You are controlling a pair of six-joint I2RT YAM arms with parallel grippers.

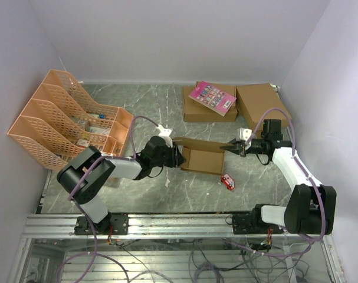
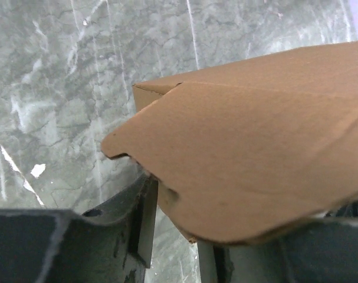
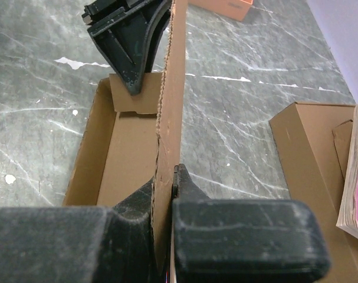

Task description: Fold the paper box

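Observation:
The paper box (image 1: 203, 158) lies open on the marble table between the two arms, a shallow brown tray (image 3: 117, 159) with one long panel (image 3: 174, 88) standing upright. My right gripper (image 3: 167, 177) is shut on the near end of that panel, one finger on each face. My left gripper (image 1: 177, 156) is at the box's far end, seen in the right wrist view as black fingers (image 3: 128, 53) pointing down at the end wall. In the left wrist view a rounded brown flap (image 2: 243, 153) lies across my left gripper (image 2: 179, 236). Its jaws stand apart with bare table showing between them.
A peach mesh file organiser (image 1: 66, 118) stands at the back left. Two larger brown boxes (image 1: 201, 111) (image 1: 261, 100) sit at the back right, one bearing a pink booklet (image 1: 212, 97). A small red item (image 1: 227, 181) lies near the box's front right corner.

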